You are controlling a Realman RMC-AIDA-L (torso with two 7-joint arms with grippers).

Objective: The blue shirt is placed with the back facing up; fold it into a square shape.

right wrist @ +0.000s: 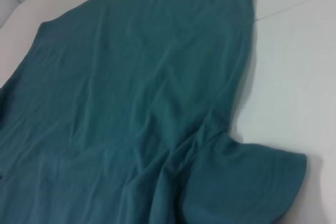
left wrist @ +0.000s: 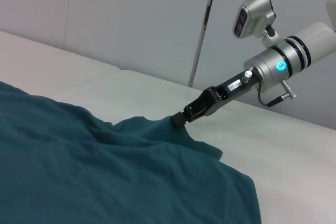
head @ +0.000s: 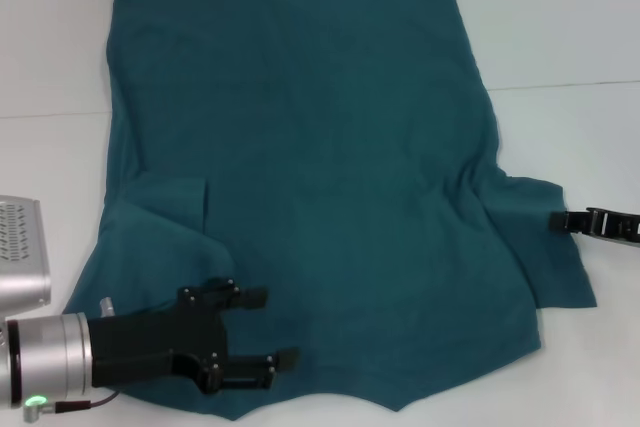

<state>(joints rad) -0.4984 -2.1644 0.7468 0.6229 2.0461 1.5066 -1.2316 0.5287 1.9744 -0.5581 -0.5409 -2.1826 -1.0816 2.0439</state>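
The blue shirt [head: 320, 147] lies spread flat on the white table, plain side up. Its left sleeve [head: 170, 197] is folded inward onto the body. My left gripper [head: 276, 327] hovers open over the shirt's near left part, with nothing between its fingers. At the right, my right gripper [head: 568, 219] sits at the outer edge of the right sleeve [head: 545, 247]. In the left wrist view the right gripper [left wrist: 181, 118] is still closing at that sleeve's edge [left wrist: 157, 127], and the cloth rises slightly toward it. The right wrist view shows the right sleeve [right wrist: 247, 182] and the shirt's body [right wrist: 136, 77].
The white table [head: 570, 27] has a seam [head: 560, 85] running across it on the right. The silver camera housing [head: 20, 257] of my left arm stands at the left edge. A pale wall [left wrist: 131, 19] rises behind the table.
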